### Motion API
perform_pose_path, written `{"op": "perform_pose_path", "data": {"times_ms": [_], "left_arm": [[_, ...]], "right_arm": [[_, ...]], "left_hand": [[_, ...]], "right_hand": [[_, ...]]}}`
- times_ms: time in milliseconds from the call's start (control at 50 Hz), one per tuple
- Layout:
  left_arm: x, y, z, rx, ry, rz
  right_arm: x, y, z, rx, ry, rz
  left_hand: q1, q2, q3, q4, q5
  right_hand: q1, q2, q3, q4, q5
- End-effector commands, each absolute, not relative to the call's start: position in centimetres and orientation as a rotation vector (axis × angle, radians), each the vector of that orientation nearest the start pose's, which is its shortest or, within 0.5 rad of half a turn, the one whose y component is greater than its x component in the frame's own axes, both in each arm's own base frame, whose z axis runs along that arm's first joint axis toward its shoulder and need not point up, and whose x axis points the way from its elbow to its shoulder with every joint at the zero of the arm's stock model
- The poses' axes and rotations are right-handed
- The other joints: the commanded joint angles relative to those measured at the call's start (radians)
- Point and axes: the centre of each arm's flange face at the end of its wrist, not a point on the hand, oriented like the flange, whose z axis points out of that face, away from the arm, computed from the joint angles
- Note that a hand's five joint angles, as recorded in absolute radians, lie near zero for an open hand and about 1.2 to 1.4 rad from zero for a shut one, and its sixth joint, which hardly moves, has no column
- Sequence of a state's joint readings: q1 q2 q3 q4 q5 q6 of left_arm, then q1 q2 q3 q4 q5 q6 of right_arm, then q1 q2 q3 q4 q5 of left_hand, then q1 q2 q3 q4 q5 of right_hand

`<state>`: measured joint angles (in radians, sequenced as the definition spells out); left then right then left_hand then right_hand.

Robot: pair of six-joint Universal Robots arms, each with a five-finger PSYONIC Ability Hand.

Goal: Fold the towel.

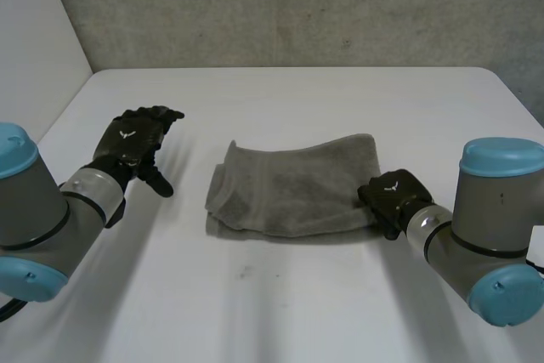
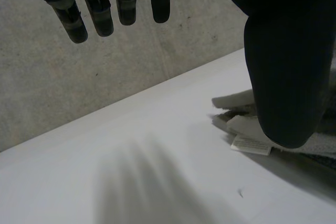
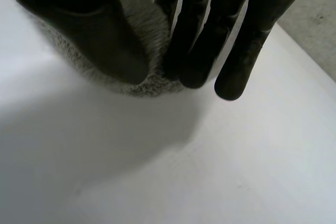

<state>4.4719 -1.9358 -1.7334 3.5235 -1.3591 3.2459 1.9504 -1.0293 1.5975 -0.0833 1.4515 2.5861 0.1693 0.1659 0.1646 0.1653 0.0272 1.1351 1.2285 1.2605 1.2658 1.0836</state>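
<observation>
Folded grey towel [image 1: 289,189] mid-desk [image 1: 280,312]; right hand [image 1: 393,197] on its edge, left hand [image 1: 132,144] off it.
Towel lies doubled over & a bit rumpled, approx. in the middle of the white desk. Right hand sits at the towel's right edge, nr the front corner; in the right wrist view, thumb & fingers [image 3: 194,51] close on the fuzzy cloth edge, pinching it btw them. Left hand hangs over bare desk, well apart from the towel on its left side, w/ fingers [image 2: 100,14] straight, slightly spread, holding nothing. In the left wrist view a small white label [image 2: 251,144] shows at a towel corner, beside the thumb.
</observation>
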Motion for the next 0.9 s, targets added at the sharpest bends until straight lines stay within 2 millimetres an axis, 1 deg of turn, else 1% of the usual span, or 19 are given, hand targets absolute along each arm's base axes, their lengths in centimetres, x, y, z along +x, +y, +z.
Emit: {"op": "perform_pose_path", "data": {"times_ms": [20, 160, 200, 280, 320, 380, 480, 500, 520, 540, 560, 580, 600, 640, 660, 700, 720, 760, 900], "left_arm": [[-23.1, -30.0, 17.5, 0.685, 2.492, -2.202], [-23.1, -30.0, 17.5, 0.683, 2.490, -2.203], [-23.1, -30.0, 17.7, 0.684, 2.486, -2.210], [-23.1, -30.0, 18.0, 0.678, 2.476, -2.221], [-22.9, -30.1, 18.7, 0.670, 2.452, -2.244], [-22.8, -30.1, 19.0, 0.665, 2.440, -2.255], [-22.9, -30.3, 20.8, 0.609, 2.419, -2.345], [-22.9, -30.3, 20.8, 0.609, 2.419, -2.345], [-23.0, -30.3, 21.5, 0.586, 2.416, -2.381], [-23.0, -30.3, 21.5, 0.586, 2.416, -2.382], [-23.1, -30.4, 22.2, 0.561, 2.414, -2.420], [-23.3, -30.5, 22.9, 0.534, 2.417, -2.457], [-23.3, -30.5, 22.9, 0.533, 2.417, -2.457], [-23.5, -30.9, 24.1, 0.487, 2.416, -2.527], [-23.5, -30.9, 24.1, 0.486, 2.416, -2.527], [-24.3, -31.1, 25.4, 0.469, 2.407, -2.597], [-24.3, -31.1, 25.4, 0.469, 2.407, -2.597], [-25.5, -31.0, 26.3, 0.488, 2.403, -2.652], [-28.5, -30.5, 25.6, 0.566, 2.464, -2.674]], "right_arm": [[27.1, -28.1, 16.3, -1.246, 2.234, -1.802], [29.9, -28.6, 20.0, -1.259, 2.067, -1.948], [33.6, -26.9, 21.0, -1.332, 1.927, -1.947], [36.8, -25.4, 21.1, -1.398, 1.825, -1.893], [39.4, -24.1, 20.2, -1.465, 1.742, -1.792], [40.6, -23.4, 19.3, -1.497, 1.710, -1.739], [43.3, -21.8, 15.6, -1.575, 1.728, -1.588], [43.3, -21.8, 15.6, -1.575, 1.728, -1.588], [43.5, -21.8, 15.5, -1.574, 1.755, -1.597], [43.4, -22.2, 16.0, -1.552, 1.794, -1.627], [43.4, -22.2, 16.0, -1.552, 1.795, -1.627], [43.3, -22.4, 16.9, -1.513, 1.821, -1.655], [43.3, -22.4, 16.9, -1.512, 1.822, -1.655], [42.8, -22.7, 19.9, -1.355, 1.845, -1.711], [42.8, -22.7, 20.0, -1.354, 1.845, -1.711], [41.7, -22.5, 23.5, -1.186, 1.837, -1.723], [41.7, -22.5, 23.6, -1.185, 1.837, -1.723], [39.9, -22.8, 26.0, -1.064, 1.850, -1.724], [36.7, -24.1, 27.2, -0.955, 1.925, -1.729]], "left_hand": [[0.005, 0.009, 0.010, 0.009, -0.027], [0.005, 0.009, 0.010, 0.009, -0.027], [0.005, 0.009, 0.010, 0.009, -0.027], [0.005, 0.009, 0.010, 0.009, -0.027], [0.005, 0.009, 0.010, 0.009, -0.027], [0.005, 0.009, 0.010, 0.009, -0.027], [0.005, 0.009, 0.010, 0.009, -0.027], [0.005, 0.009, 0.010, 0.009, -0.027], [0.005, 0.009, 0.010, 0.009, -0.027], [0.005, 0.009, 0.010, 0.009, -0.027], [0.005, 0.009, 0.010, 0.009, -0.027], [0.005, 0.009, 0.010, 0.009, -0.027], [0.005, 0.009, 0.010, 0.009, -0.027], [0.005, 0.009, 0.010, 0.009, -0.027], [0.005, 0.009, 0.010, 0.009, -0.027], [0.005, 0.009, 0.010, 0.009, -0.027], [0.005, 0.009, 0.010, 0.009, -0.027], [0.006, 0.009, 0.011, 0.010, -0.026], [0.012, 0.015, 0.017, 0.016, -0.020]], "right_hand": [[0.261, 0.168, 0.136, 0.130, 0.138], [0.261, 0.168, 0.136, 0.130, 0.138], [0.261, 0.168, 0.136, 0.130, 0.138], [0.261, 0.168, 0.136, 0.130, 0.138], [0.261, 0.168, 0.136, 0.130, 0.138], [0.261, 0.168, 0.136, 0.130, 0.138], [0.261, 0.168, 0.136, 0.130, 0.138], [0.261, 0.168, 0.136, 0.130, 0.138], [0.099, 0.006, -0.026, -0.031, -0.024], [-0.257, -0.350, -0.382, -0.387, -0.380], [-0.260, -0.354, -0.386, -0.391, -0.383], [-0.659, -0.752, -0.784, -0.789, -0.782], [-0.663, -0.756, -0.788, -0.793, -0.786], [-0.906, -0.999, -1.031, -1.036, -1.029], [-0.906, -1.000, -1.032, -1.037, -1.029], [-0.961, -1.054, -1.086, -1.091, -1.084], [-0.961, -1.054, -1.086, -1.091, -1.084], [-0.961, -1.054, -1.086, -1.091, -1.084], [-0.961, -1.054, -1.086, -1.091, -1.084]]}}
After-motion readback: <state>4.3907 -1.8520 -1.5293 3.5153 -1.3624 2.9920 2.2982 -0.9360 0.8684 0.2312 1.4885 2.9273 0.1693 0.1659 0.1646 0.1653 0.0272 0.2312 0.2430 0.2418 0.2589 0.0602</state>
